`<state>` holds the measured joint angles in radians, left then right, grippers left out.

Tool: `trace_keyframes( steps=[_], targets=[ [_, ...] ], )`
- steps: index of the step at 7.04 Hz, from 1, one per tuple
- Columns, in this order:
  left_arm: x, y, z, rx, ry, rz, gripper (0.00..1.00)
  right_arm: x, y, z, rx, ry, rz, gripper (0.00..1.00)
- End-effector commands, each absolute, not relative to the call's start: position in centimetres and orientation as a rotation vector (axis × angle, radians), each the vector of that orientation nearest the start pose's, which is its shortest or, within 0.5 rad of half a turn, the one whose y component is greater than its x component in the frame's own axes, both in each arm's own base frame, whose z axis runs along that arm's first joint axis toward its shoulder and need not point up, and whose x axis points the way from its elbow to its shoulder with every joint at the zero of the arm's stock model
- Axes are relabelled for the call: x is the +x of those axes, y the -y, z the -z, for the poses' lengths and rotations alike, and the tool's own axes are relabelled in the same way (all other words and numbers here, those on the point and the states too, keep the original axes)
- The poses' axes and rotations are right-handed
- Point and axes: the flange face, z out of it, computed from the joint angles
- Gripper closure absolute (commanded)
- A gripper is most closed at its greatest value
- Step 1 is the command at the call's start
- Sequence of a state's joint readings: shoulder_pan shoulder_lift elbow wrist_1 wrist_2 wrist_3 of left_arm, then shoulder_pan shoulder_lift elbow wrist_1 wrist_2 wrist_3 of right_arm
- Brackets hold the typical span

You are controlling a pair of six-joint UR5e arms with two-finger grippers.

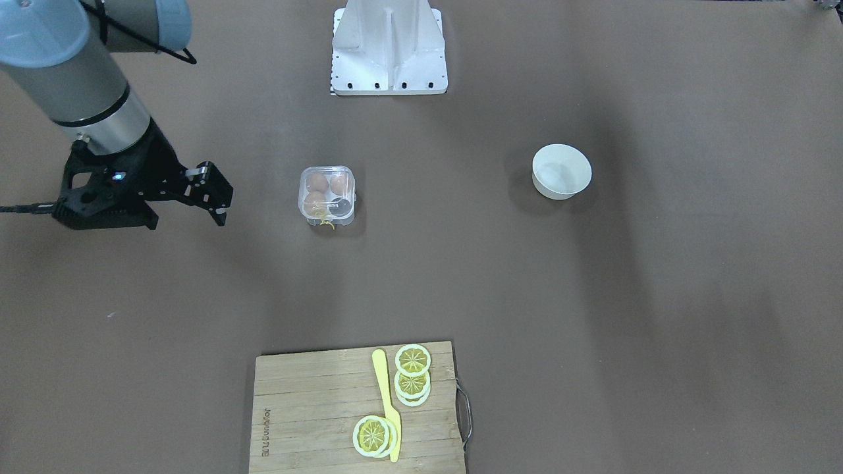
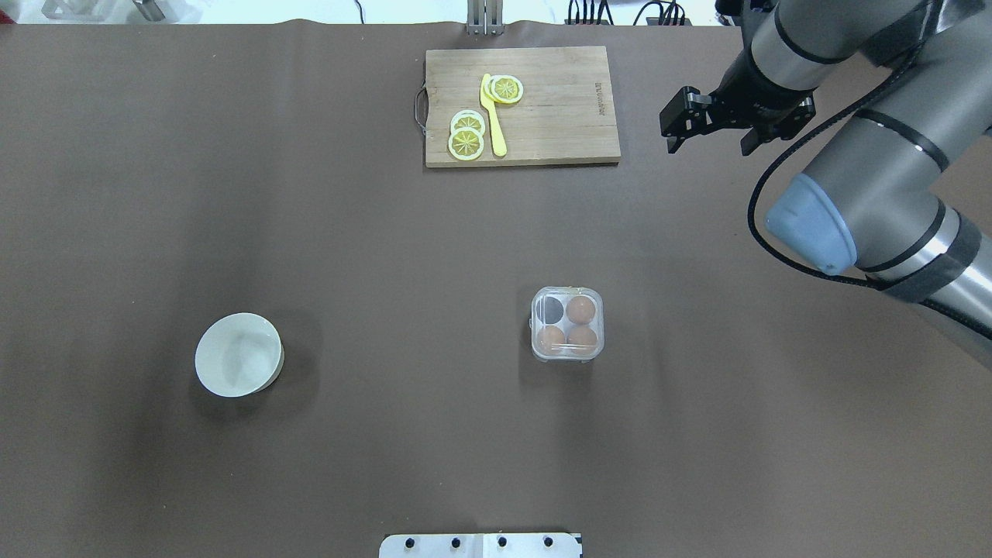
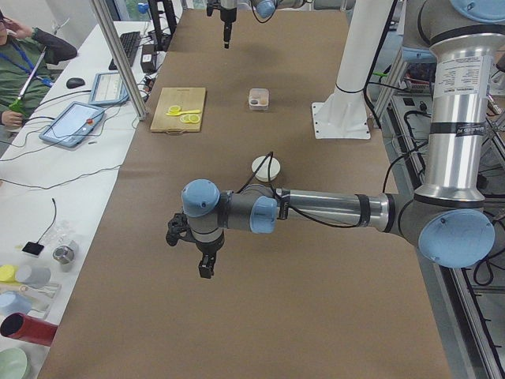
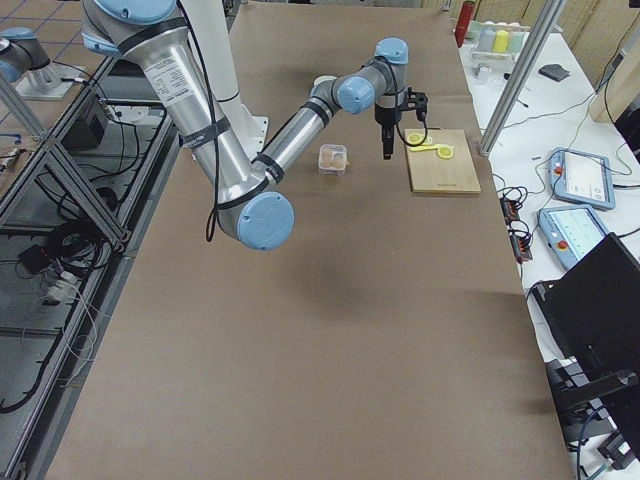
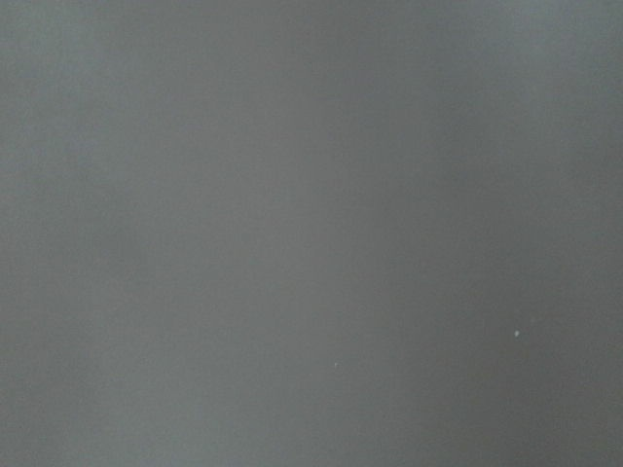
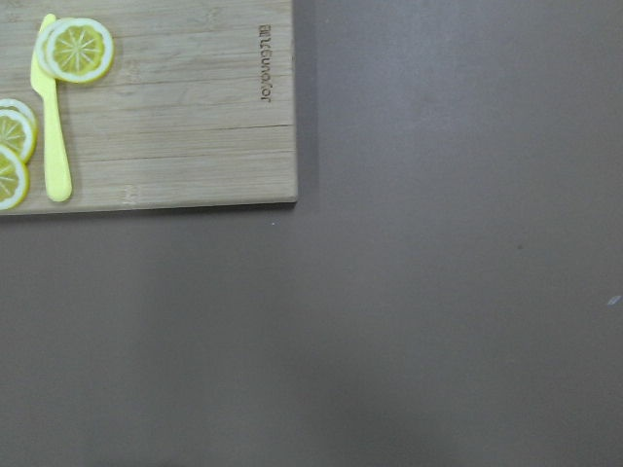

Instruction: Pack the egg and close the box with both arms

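1. A small square clear plastic box [image 2: 568, 356] is seen a little right of centre on the brown table [image 2: 372, 232] in the overhead view, with its transparent lid lying down over the cells.
2. Three smooth orange-brown eggs [image 2: 581, 308] are held in three of its four cells; the cell at 10 o'clock looks dark.
3. A thin yellow string [image 1: 326, 224] is seen at the box's outer edge.
4. A round white bowl [image 2: 203, 364] is placed at 9 o'clock of the box, well apart, and a wooden cutting board [image 2: 558, 124] at 12 o'clock.
5. The right arm [image 2: 852, 178] is stretched out, and the right gripper [image 2: 709, 138] is held above bare table at 1 o'clock of the box, pointing down, with its fingers spread and nothing between them.
6. The left arm [image 3: 331, 209] is extended low, far from the box; whether the left gripper [image 3: 206, 264] is spread or pressed together cannot be told.
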<state>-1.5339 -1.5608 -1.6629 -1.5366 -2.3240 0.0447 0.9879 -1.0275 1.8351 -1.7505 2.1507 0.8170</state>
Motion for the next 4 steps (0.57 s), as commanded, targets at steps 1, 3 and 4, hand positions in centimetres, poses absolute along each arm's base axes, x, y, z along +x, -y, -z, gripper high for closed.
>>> trace_keyframes(
  steps=[1,3,4],
  targets=[
    [-6.1,46.8,-59.6,-0.014,-0.748,-0.051,0.02,-22.9,59.8,-28.6,0.107,0.801,-0.001,0.00],
    [-6.1,45.7,-60.6,-0.030,-0.748,-0.043,0.02,-17.5,62.1,-32.8,0.091,0.798,0.012,0.00],
    [-6.1,45.7,-60.7,-0.028,-0.751,-0.044,0.02,-15.0,62.4,-34.8,0.091,0.781,-0.003,0.00]
  ],
)
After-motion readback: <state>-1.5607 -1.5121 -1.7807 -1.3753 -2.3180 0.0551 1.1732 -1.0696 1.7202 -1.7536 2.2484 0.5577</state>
